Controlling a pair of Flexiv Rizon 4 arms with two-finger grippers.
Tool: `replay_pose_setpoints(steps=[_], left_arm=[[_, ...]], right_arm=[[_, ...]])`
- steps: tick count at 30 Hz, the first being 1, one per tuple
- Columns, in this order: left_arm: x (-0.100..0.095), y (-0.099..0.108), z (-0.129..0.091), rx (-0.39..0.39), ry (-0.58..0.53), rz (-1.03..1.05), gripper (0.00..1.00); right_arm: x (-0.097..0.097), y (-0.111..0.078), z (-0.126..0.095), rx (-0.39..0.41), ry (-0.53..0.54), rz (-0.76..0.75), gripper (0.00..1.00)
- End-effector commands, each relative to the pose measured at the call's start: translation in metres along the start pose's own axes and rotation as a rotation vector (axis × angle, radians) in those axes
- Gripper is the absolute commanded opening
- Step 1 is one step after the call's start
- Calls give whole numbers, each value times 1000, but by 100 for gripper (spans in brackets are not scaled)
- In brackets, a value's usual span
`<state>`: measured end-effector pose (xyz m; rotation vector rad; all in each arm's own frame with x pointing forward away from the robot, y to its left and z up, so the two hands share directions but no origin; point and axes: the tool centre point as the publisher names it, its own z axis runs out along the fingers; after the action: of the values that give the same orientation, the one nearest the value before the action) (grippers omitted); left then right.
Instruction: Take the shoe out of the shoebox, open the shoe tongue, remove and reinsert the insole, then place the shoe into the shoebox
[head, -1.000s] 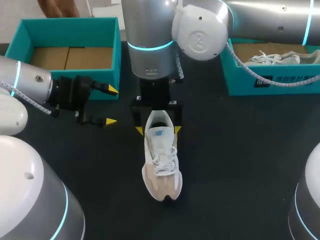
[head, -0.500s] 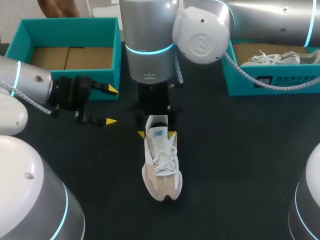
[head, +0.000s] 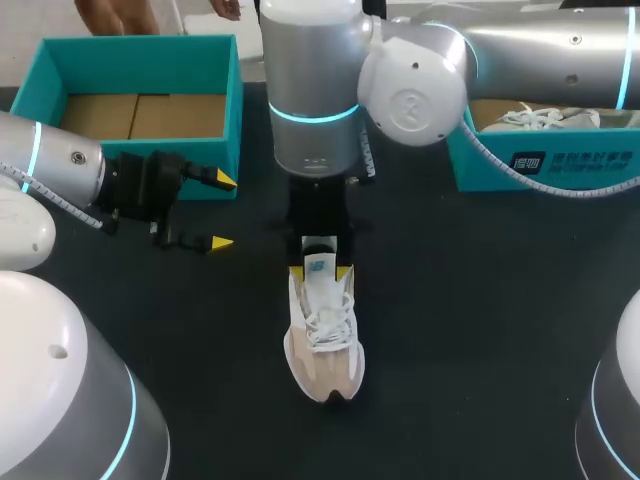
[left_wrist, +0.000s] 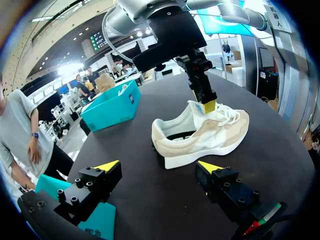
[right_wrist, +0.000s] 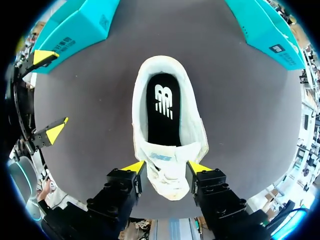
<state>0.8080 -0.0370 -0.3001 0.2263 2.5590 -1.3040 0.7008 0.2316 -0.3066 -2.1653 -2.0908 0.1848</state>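
A white and beige shoe (head: 322, 340) lies on the black table, toe toward the front edge. Its black insole (right_wrist: 162, 110) lies inside. My right arm comes in from the right and reaches past the middle. Its gripper (head: 320, 272) points down at the shoe's opening. Its yellow tips press on both sides of the tongue (right_wrist: 164, 156), so it is shut on it. In the left wrist view this gripper (left_wrist: 207, 105) stands over the tongue of the shoe (left_wrist: 200, 137). My left gripper (head: 222, 211) hovers open and empty, to the left of the shoe.
A teal shoebox (head: 140, 45) with a bare cardboard floor stands at the back left, just behind my left gripper. A second teal box (head: 540, 165) at the back right holds another pale shoe (head: 545, 117).
The right gripper's fingers have closed inward from wide apart onto the sides of the tongue. The right arm has shifted slightly. The left arm and the shoe have stayed put.
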Motion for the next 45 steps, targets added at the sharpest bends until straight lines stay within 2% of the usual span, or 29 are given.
replay_pose_setpoints(steps=[1, 5, 10, 12, 18, 22, 23, 26, 27, 29, 30, 31, 32, 33, 45], left_arm=[[0, 0, 0, -3, 1, 0, 100], [0, 0, 0, -3, 1, 0, 100], [0, 0, 0, -3, 1, 0, 100], [0, 0, 0, -3, 1, 0, 100], [0, 0, 0, -3, 1, 0, 100], [0, 0, 0, -3, 1, 0, 100], [0, 0, 0, -3, 1, 0, 100], [0, 0, 0, -3, 1, 0, 100], [0, 0, 0, -3, 1, 0, 100], [0, 0, 0, -3, 1, 0, 100], [0, 0, 0, -3, 1, 0, 100], [0, 0, 0, -3, 1, 0, 100], [0, 0, 0, -3, 1, 0, 100], [0, 0, 0, -3, 1, 0, 100], [0, 0, 0, -3, 1, 0, 100]], right_arm=[[-4, 10, 11, 4, 18, -13, 48], [-3, 14, 12, 6, 20, -40, 47], [-10, 14, -2, -32, -18, -24, 45], [-12, 17, 2, -28, -20, -27, 42], [-6, 26, 16, -17, 12, -53, 45], [-8, 27, 11, -29, 5, -84, 47], [-10, 27, 6, -53, -1, -102, 49], [-16, 33, -12, -140, -57, -266, 65], [-16, 35, -17, -160, -65, -317, 64], [-15, 40, -27, -169, -122, -468, 76], [-14, 43, -30, -182, -147, -548, 78], [-12, 47, -34, -202, -179, -644, 83], [-9, 50, -38, -226, -189, -711, 95], [-7, 53, -42, -248, -206, -764, 100], [-7, 53, -42, -248, -206, -764, 100]])
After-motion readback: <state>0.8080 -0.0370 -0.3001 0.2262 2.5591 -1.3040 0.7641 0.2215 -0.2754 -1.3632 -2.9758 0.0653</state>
